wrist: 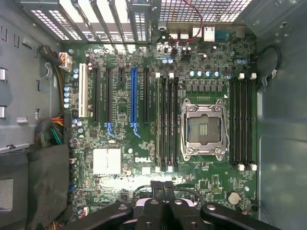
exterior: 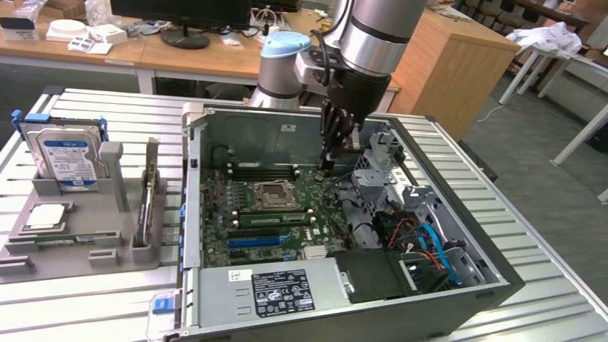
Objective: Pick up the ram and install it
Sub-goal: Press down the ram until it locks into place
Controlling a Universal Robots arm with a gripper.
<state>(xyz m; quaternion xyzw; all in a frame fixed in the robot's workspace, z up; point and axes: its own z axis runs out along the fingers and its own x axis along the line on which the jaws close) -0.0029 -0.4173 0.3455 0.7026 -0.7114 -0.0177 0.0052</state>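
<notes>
Exterior view: closed hand (exterior: 329,161) inside case (exterior: 256,134)

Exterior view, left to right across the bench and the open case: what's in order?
hard drive → CPU socket → gripper, shut, inside the case → blue cables

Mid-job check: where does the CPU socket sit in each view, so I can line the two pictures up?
Exterior view: the CPU socket sits mid-motherboard, lower in the picture than the gripper and toward the exterior view's left of it.
Wrist view: the CPU socket lies between two banks of black memory slots.
Shared landmark: the blue expansion slot.
</notes>
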